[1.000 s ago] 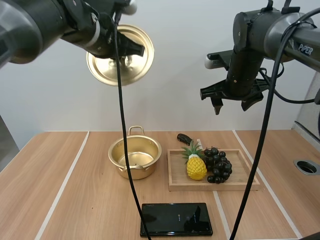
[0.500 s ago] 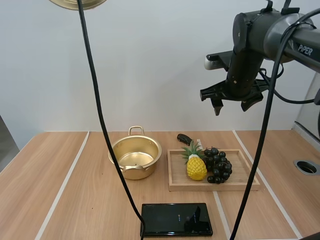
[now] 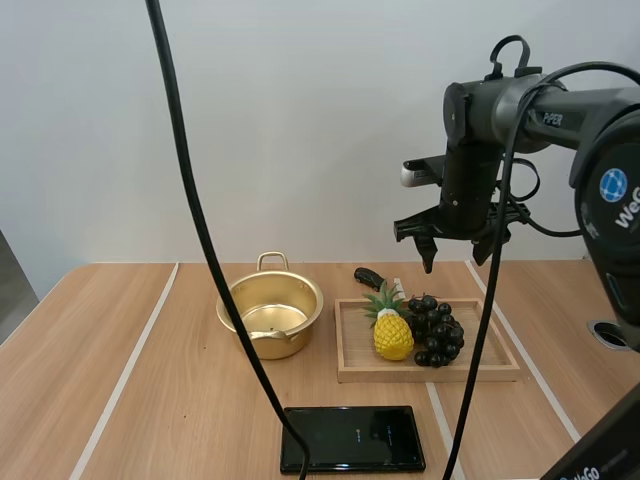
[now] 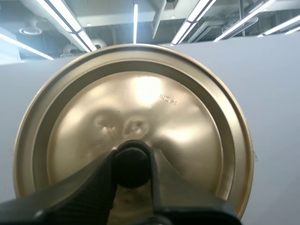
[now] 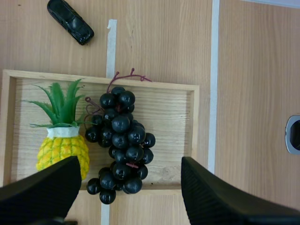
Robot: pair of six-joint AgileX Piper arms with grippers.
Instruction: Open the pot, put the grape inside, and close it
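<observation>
At the table's (image 3: 150,400) near edge lies a flat, glossy black slab (image 3: 352,438), a phone or a tablet; I cannot tell which. Behind it a wooden tray (image 3: 430,374) holds a toy pineapple (image 3: 392,335). The bunch of grapes (image 3: 437,328) lies against the pineapple on the side toward the right arm.

Just beside the tray, on its other side, stands the gold pot (image 3: 270,317), uncovered. What shows of its floor is bare, but the near inner wall is hidden behind the rim. Past the tray's far edge lies a small dark object (image 3: 368,277), too small to name.

Above the tray's far side hangs the right gripper (image 3: 453,255), released and holding nothing. From its wrist its fingers (image 5: 215,197) stand wide apart with the grapes below between them, well clear.

The left gripper (image 4: 132,159) is clenched on the black knob (image 4: 131,168) of the gold lid (image 4: 154,108), held up against the wall. The fingers cover the lid's nearest rim, and where it hangs over the table I cannot tell.
</observation>
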